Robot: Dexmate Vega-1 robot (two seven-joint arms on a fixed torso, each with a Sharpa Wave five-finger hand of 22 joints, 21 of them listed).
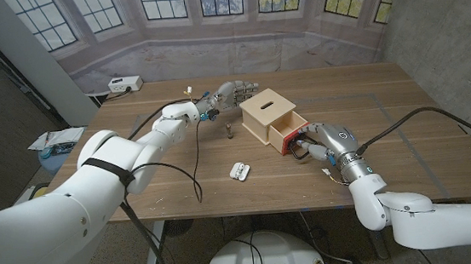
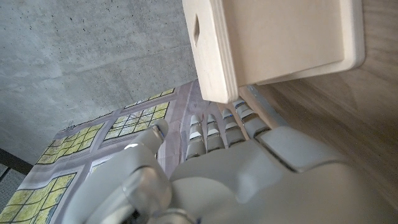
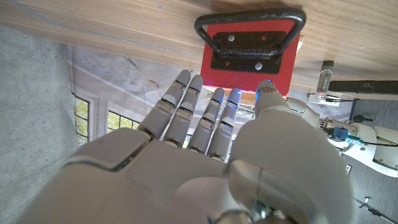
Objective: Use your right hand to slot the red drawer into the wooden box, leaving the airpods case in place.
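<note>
1. Wooden box [image 1: 265, 112] near the middle of the table [image 1: 178, 158], pale, with a small slot in its top.
2. Red drawer [image 1: 289, 132] partly out of the box on the side nearest the right hand; wooden sides showing, red front [image 3: 249, 53] facing away from the box.
3. Black handle [image 3: 250, 32] screwed to the red front, seen close in the right wrist view.
4. Right hand [image 1: 322, 141] just beside the drawer front, on the side away from the box; fingers [image 3: 186, 109] stretched out side by side toward the front, narrow gaps between them, holding nothing. Cannot tell whether the fingertips touch the front or the handle.
5. Left hand [image 1: 234, 93] at the far side of the box; fingers [image 2: 214, 134] straight and close together, reaching behind the box's edge [image 2: 214, 68]. Cannot tell whether touching the box; nothing held.
6. Airpods case [image 1: 239, 171] white, lying on the table in front of the box, nearer the robot, well apart from both hands.
7. Small dark upright object [image 1: 230, 131] on the table just beside the box, toward the left arm; too small to tell what it is.
8. White device [image 1: 124, 83] at the far table corner, well apart from the box; papers [image 1: 57, 139] on a surface off the table's edge, beyond that side.
</note>
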